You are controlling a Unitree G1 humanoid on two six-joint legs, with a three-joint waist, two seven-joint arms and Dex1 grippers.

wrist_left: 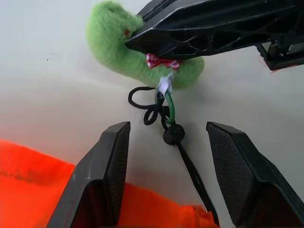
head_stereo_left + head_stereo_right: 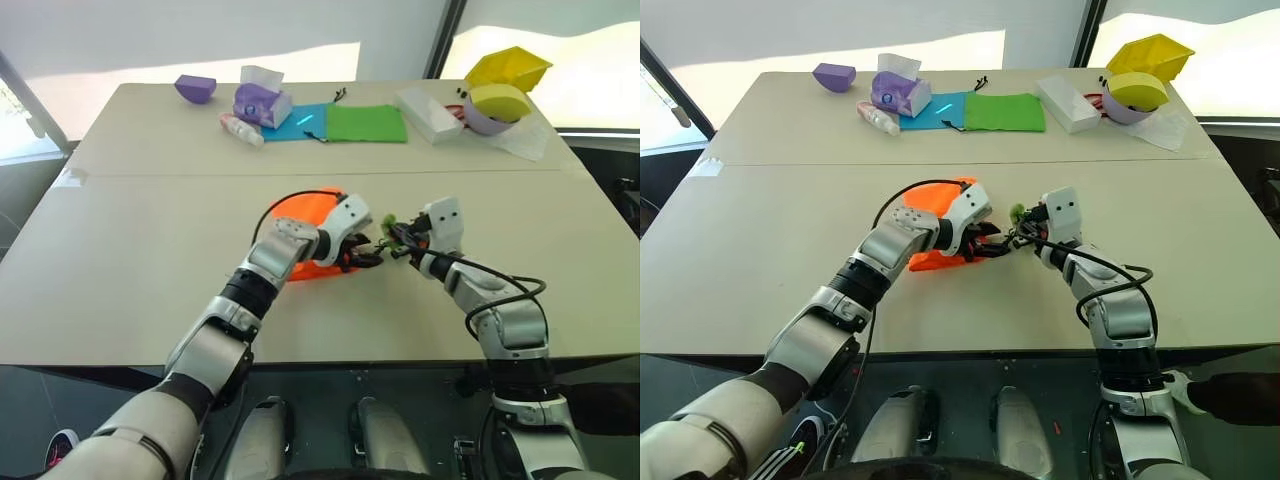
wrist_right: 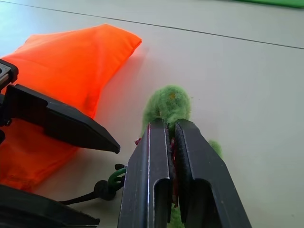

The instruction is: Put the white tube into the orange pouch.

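On the table (image 2: 120,260), orange pouch (image 2: 310,215) – half-hidden behind left arm

We can read no text, label, brand, number or sign anywhere in these views.

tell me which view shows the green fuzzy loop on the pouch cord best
The left wrist view: the green fuzzy loop is large, pinched in the right gripper, with its ring and cord visible. The right wrist view shows it partly hidden by the gripper; both eye views show a small speck.
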